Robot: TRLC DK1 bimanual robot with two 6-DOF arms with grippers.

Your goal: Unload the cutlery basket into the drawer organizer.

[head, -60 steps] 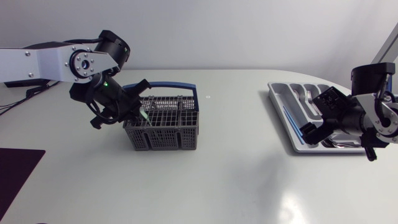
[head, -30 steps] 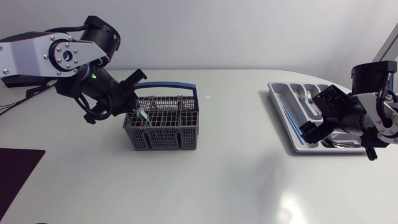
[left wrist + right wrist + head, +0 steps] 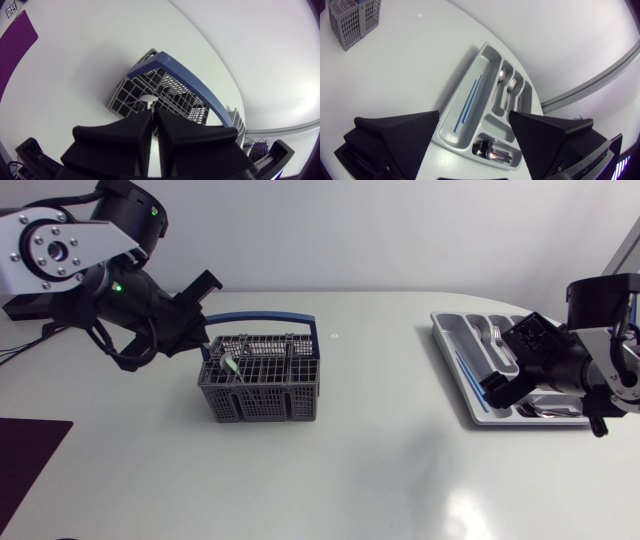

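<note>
text: none legible | labels, brands: none readable on cutlery basket point(image 3: 262, 402) or drawer organizer point(image 3: 445, 330) | signs: small mark point(image 3: 335, 335) just beside cutlery basket, too small to be read

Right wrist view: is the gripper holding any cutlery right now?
No, the right gripper is open above the drawer organizer, its fingers wide apart with nothing between them.

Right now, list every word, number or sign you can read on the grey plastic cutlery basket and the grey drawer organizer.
None: the grey plastic cutlery basket and the grey drawer organizer show no print.
The small white mark on the table is too small to read.
</note>
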